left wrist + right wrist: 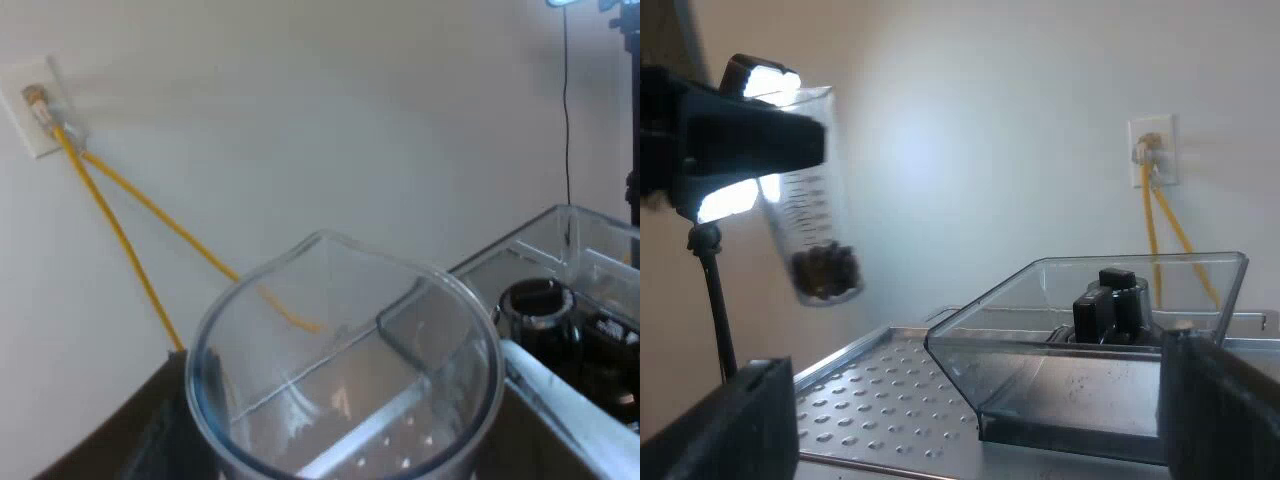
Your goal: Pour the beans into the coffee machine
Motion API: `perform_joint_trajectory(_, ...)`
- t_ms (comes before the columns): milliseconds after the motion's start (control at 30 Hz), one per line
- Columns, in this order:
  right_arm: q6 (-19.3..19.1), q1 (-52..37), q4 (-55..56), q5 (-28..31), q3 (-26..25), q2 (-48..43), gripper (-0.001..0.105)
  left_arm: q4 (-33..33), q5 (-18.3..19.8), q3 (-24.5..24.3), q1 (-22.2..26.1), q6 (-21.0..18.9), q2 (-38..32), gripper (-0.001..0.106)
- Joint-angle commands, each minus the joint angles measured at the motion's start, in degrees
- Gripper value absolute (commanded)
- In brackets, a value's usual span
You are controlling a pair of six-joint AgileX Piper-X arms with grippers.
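Some beans [825, 272] in measuring glass [812, 212] within clenched left jaws; right jaws released

Supporting surface: the flat top of the espresso machine [875, 400], a steel plate dimpled in regular rows. Directly on it stands the clear, slant-walled bean hopper [1040, 390], with a dark grinder fitting [1110, 305] rising inside it.

Measuring glass [340, 400] looks like clear, glossy plastic. Bean hopper [1040, 380] is smoky see-through plastic, and the machine's top [880, 400] is dimpled, dull-sheen metal.
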Motion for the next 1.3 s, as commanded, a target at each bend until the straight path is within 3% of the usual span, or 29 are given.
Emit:
perform_joint_trajectory(33, -0.8, 0.1, -0.4, 0.1, -0.6, -0.3, 0.079, -0.9, -1.4, -2.9, -0.2, 0.5, 2.4, 0.034)
perform_joint_trajectory(333, -0.8, 0.1, -0.4, 0.0, -0.6, -0.3, 0.079, -0.8, -1.4, -11.1, -0.2, 0.5, 9.9, 0.034)
perform_joint_trajectory(467, -0.8, 0.1, -0.4, -0.3, -0.6, -0.3, 0.079, -0.8, -1.5, -14.1, -0.2, 2.7, 12.4, 0.034)
perform_joint_trajectory(800, -0.8, 0.1, -0.4, -0.5, -0.6, -0.3, 0.079, -2.6, -2.2, -17.0, -1.4, 3.8, 16.5, 0.034)
perform_joint_trajectory(933, -0.8, 0.1, -0.4, -0.5, -0.6, -0.3, 0.079, -4.9, -2.2, -17.1, -4.0, 17.7, 16.8, 0.034)
perform_joint_trajectory(1100, -0.8, 0.1, -0.4, -0.5, -0.6, -0.3, 0.079, -7.4, -4.1, -17.1, -6.2, 26.3, 17.5, 0.034)
perform_joint_trajectory(1267, -0.8, 0.1, -0.4, -0.5, -0.6, -0.3, 0.079, -7.4, -4.8, -17.1, -7.1, 41.8, 18.2, 0.034)
perform_joint_trajectory(1300, -0.8, 0.1, -0.4, -0.5, -0.6, -0.3, 0.079, -7.4, -4.8, -17.1, -7.1, 43.4, 18.2, 0.034)
